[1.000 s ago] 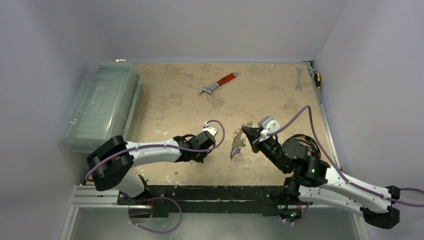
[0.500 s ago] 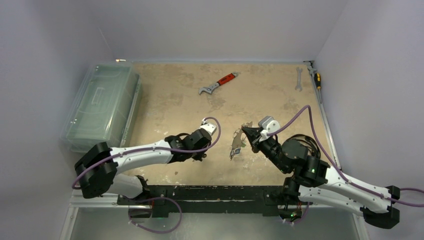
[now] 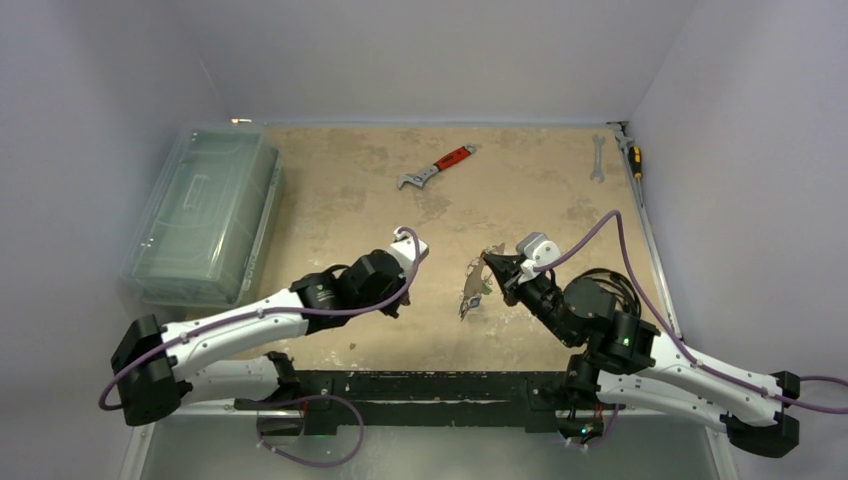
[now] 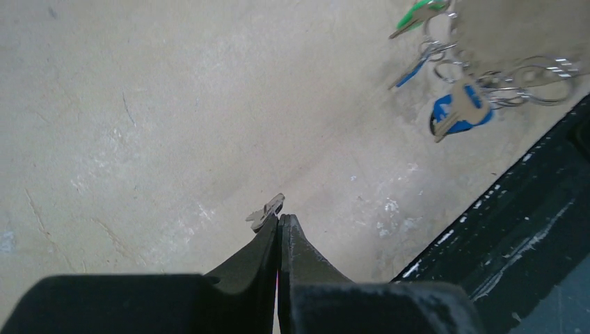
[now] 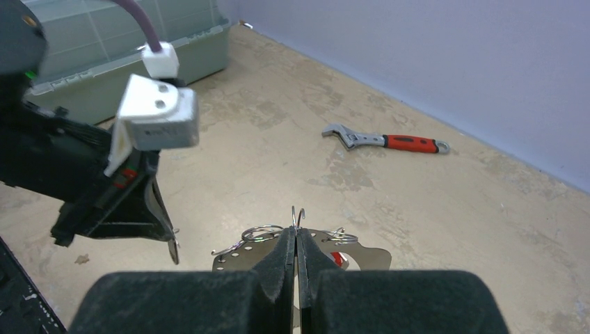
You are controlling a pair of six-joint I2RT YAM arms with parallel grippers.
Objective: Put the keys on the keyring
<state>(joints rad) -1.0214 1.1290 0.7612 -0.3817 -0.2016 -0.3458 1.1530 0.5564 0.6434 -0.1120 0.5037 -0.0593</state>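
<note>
My right gripper point(image 3: 488, 262) is shut on the keyring point(image 3: 472, 290), a flat silvery plate held upright above the table. In the right wrist view the keyring point(image 5: 235, 260) shows behind the shut gripper point(image 5: 297, 233), with wire rings and a red tag on it. Keys with a blue tag point(image 4: 459, 111) and a green tag point(image 4: 417, 12) hang from its rings. My left gripper point(image 3: 392, 305) is to the keyring's left and apart from it. It is shut point(image 4: 280, 219) with a small silver key point(image 4: 266, 211) sticking out at its tip. It also shows in the right wrist view point(image 5: 172, 250).
A red-handled wrench point(image 3: 437, 167) lies at the back middle. A silver spanner point(image 3: 598, 158) and a screwdriver point(image 3: 634, 158) lie at the back right. A clear plastic box point(image 3: 205, 210) stands on the left. A black rail point(image 3: 420, 385) runs along the near edge.
My left arm has risen, taking the small key with it. My right arm and the keyring have not moved.
</note>
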